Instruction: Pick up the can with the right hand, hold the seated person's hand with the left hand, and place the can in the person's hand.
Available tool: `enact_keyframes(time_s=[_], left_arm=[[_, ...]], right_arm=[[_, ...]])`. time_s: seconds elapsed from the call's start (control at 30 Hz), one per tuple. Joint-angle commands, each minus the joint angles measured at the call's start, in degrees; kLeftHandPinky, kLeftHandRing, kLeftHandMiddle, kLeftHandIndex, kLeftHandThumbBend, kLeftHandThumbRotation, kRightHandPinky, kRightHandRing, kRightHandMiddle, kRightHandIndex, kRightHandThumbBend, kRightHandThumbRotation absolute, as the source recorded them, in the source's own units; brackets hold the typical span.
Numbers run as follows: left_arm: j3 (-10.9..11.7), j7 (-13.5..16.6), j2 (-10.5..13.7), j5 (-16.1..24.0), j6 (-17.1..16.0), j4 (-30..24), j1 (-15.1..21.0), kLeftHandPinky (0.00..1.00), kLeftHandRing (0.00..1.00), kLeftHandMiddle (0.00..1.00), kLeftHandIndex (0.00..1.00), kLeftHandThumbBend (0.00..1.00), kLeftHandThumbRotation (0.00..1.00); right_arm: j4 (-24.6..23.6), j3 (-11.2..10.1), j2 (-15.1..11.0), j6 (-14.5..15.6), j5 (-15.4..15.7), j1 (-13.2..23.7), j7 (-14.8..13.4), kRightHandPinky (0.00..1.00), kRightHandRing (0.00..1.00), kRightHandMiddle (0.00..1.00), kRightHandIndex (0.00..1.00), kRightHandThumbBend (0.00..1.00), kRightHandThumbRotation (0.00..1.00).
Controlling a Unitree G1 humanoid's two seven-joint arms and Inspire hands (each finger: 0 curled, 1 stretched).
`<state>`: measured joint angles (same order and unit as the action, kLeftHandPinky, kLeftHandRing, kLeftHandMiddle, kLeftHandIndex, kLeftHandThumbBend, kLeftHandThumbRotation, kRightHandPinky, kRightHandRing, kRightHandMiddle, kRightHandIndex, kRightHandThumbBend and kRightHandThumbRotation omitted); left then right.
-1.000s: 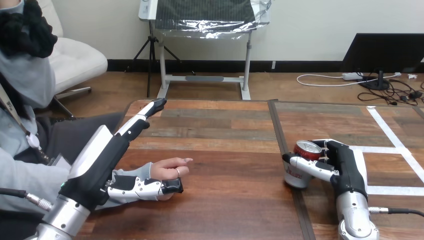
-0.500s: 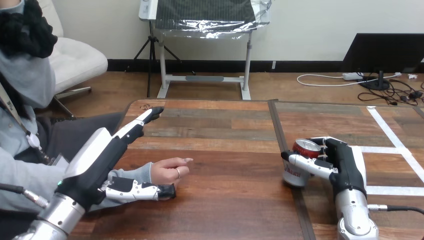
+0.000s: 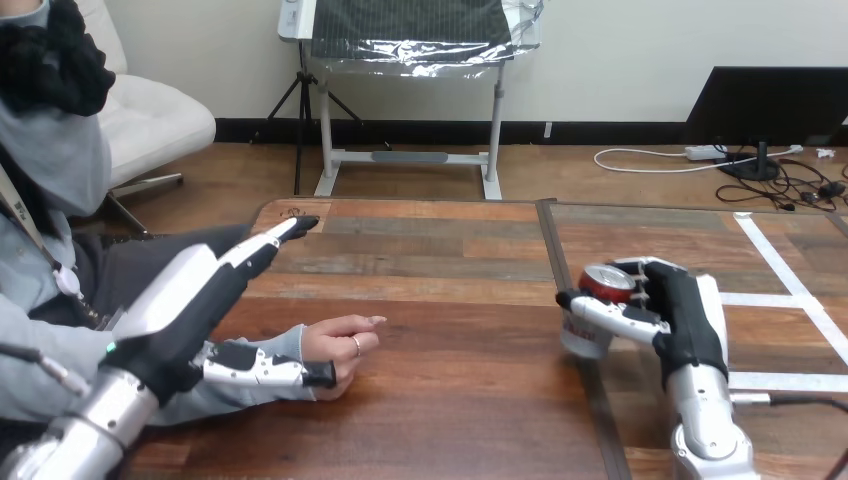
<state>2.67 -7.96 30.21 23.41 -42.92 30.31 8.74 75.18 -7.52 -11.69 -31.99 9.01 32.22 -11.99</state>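
left hand (image 3: 185,318) spread, thumb beside the person's hand (image 3: 340,346) resting on the bench (image 3: 450,400), fingers reaching out past it, poised to clasp. farther right, right hand (image 3: 685,325) curls round the soda can (image 3: 600,285), well apart, ready to carry.

Nothing written can be read here: no word, number or sign. The can (image 3: 601,283) may carry print on its side, but the right hand (image 3: 682,318) is wrapped round it and covers most of that side. What little shows is too small and blurred to make out.
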Motion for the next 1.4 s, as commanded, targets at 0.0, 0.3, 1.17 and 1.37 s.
enact_keyframes(time_s=[0.0,0.3,1.17,1.37], left_arm=[[-1.6,1.3,2.8,1.8,0.4,1.7,8.5,0.84,0.93,0.92,0.92,1.00,0.31],[-3.0,0.5,3.9,3.9,2.5,3.1,11.0,0.83,0.92,0.91,0.91,1.00,0.28],[-10.4,-2.2,6.6,9.0,7.2,10.7,20.0,0.84,0.90,0.90,0.89,1.00,0.31],[-12.3,-2.4,6.9,9.6,6.9,14.1,22.3,0.82,0.88,0.88,0.87,1.00,0.30]], right_arm=[[-4.2,1.2,-1.9,-4.9,1.0,9.7,-1.5,0.38,0.42,0.48,0.51,0.76,0.00],[-3.5,1.3,-2.0,-5.3,1.1,10.3,-1.4,0.37,0.42,0.48,0.51,0.76,0.00],[-3.0,2.3,-1.9,-6.5,1.9,11.3,-2.0,0.36,0.41,0.47,0.50,0.79,0.00],[-3.1,2.4,-1.8,-6.9,2.1,11.3,-1.9,0.35,0.41,0.47,0.50,0.79,0.00]])
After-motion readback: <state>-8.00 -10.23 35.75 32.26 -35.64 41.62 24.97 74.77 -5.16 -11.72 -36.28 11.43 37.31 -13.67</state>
